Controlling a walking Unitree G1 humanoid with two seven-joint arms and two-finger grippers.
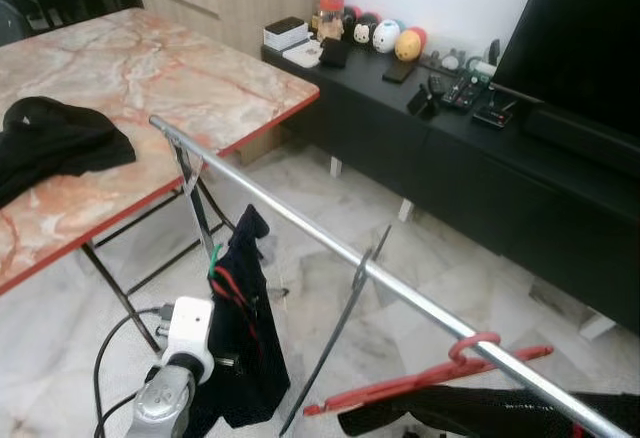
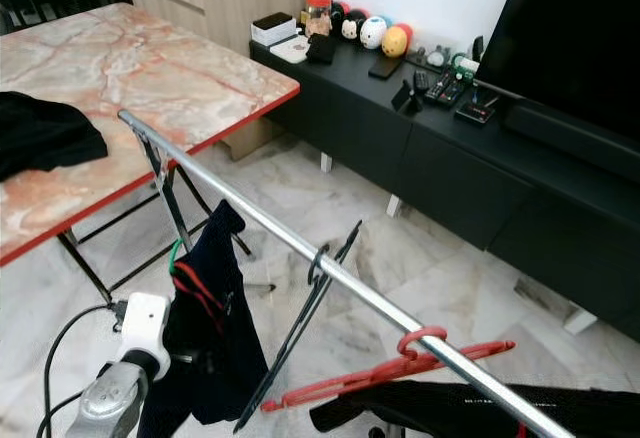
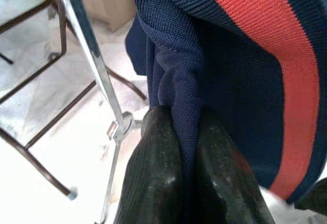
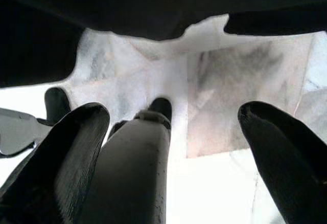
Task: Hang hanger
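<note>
- left gripper (image 3: 186,147) is pinched shut on a navy top (image 1: 240,338), held just under the rail (image 1: 330,243).
- right gripper (image 4: 168,152) is spread, empty.
- top looks soft and light, so grip its hanger hook.

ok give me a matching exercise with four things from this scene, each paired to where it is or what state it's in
Things
1. red hanger
2. black hanger
3. navy garment with a red stripe
4. black cloth

Places or states
A. lying on the marble-pattern table
B. pinched between the fingers of the left gripper
C. hooked on the metal rail about midway along, hanging bare
D. hooked on the rail near its right end, with dark clothing below it

Pairs: 1-D, 2-C, 3-B, 4-A
</note>
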